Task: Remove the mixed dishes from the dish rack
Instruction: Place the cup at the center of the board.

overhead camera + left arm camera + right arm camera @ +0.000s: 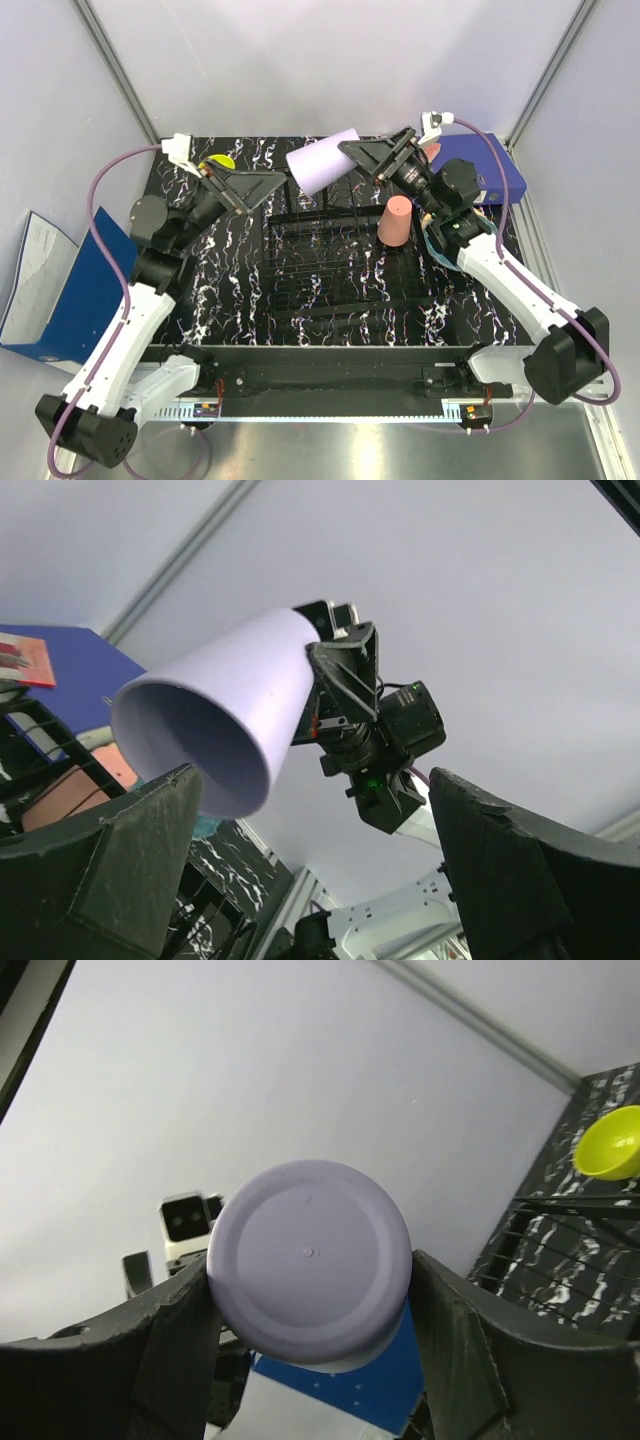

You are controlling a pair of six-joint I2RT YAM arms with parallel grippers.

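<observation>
My right gripper (352,152) is shut on the base of the lavender cup (322,160), holding it on its side in the air over the back of the dish rack (340,275), mouth toward the left arm. The right wrist view shows the cup's round bottom (310,1260) clamped between both fingers. My left gripper (275,184) is open just left of the cup's mouth, apart from it; its wrist view looks into the cup (220,710) with nothing between its fingers (110,870). A pink cup (394,220) stands upside down at the rack's right. A small yellow bowl (217,163) sits back left.
A blue binder (492,165) lies at the back right behind the right arm, and another (60,290) leans beside the table on the left. Something teal (430,240) shows under the right arm. A red-patterned booklet (25,655) lies on the far binder.
</observation>
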